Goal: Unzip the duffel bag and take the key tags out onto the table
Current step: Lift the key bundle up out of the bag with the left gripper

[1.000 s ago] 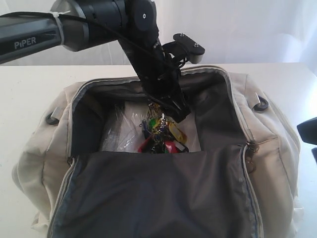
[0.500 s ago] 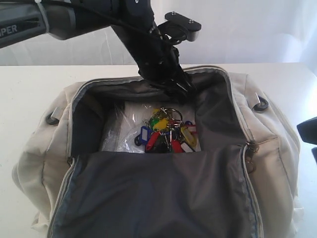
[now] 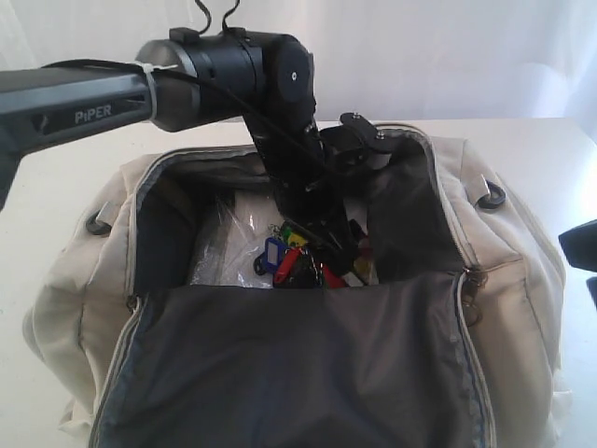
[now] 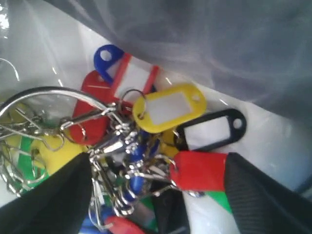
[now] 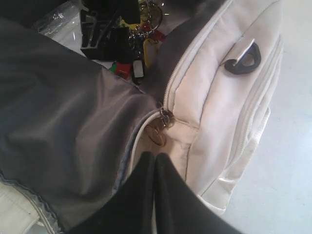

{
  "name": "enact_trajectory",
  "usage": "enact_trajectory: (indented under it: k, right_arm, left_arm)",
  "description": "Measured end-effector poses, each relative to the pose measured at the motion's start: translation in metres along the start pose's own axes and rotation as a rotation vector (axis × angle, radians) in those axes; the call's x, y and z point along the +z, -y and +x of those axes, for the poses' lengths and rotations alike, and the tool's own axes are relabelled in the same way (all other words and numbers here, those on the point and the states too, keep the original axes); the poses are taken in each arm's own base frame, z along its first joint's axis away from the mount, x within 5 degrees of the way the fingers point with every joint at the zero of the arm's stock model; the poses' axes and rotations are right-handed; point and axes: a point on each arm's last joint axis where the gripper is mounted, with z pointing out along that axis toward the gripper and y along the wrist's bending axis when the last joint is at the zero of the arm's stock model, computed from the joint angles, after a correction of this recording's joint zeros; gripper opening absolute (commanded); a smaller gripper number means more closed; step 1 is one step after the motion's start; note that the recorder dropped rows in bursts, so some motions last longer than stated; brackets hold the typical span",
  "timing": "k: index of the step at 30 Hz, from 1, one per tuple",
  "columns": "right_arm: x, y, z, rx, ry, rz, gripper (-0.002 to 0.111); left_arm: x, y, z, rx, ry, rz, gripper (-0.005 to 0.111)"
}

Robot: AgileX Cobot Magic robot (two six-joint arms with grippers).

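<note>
A white table [image 3: 56, 168] carries the beige duffel bag [image 3: 522, 280], which is unzipped with its dark lining flap folded forward. We see the key tags [image 3: 284, 259] lying inside the bag on a clear plastic sheet [image 3: 224, 233], not on the table. The left gripper [image 4: 156, 170] reaches down into the opening, its jaws spread wide on either side of the bunch and clasping nothing. The right gripper [image 5: 155, 185] hangs pinched together and empty, beside the bag's zipper end.

In the duffel bag [image 3: 513, 280] on the table [image 3: 56, 177], the key tags [image 3: 297, 259], left tool [image 4: 158, 195] astride them, right tool [image 5: 155, 163] outside it.
</note>
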Motion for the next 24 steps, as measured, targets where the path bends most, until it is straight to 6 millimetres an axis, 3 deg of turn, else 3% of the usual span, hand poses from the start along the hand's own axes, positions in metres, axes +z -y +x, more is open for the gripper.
enact_trajectory:
  k: [4, 6, 13, 17, 22, 24]
  right_arm:
    - [0.000, 0.000, 0.000, 0.000, 0.000, 0.000, 0.000]
    - [0.000, 0.000, 0.000, 0.000, 0.000, 0.000, 0.000]
    - [0.000, 0.000, 0.000, 0.000, 0.002, 0.001, 0.000]
    - [0.000, 0.000, 0.000, 0.000, 0.005, 0.001, 0.000]
    - [0.000, 0.000, 0.000, 0.000, 0.005, 0.001, 0.000]
    - [0.000, 0.000, 0.000, 0.000, 0.005, 0.001, 0.000]
  left_arm:
    - [0.015, -0.005, -0.003, -0.002, 0.028, -0.025, 0.079]
    - [0.023, -0.009, -0.003, -0.009, 0.038, -0.055, 0.073]
    - [0.032, -0.015, 0.000, -0.042, 0.004, -0.103, 0.037]
    - [0.033, -0.014, 0.003, -0.015, -0.038, -0.091, 0.000]
    - [0.021, -0.013, 0.002, 0.021, -0.063, -0.091, 0.000]
    - [0.007, -0.012, -0.001, 0.029, -0.044, -0.106, 0.000]
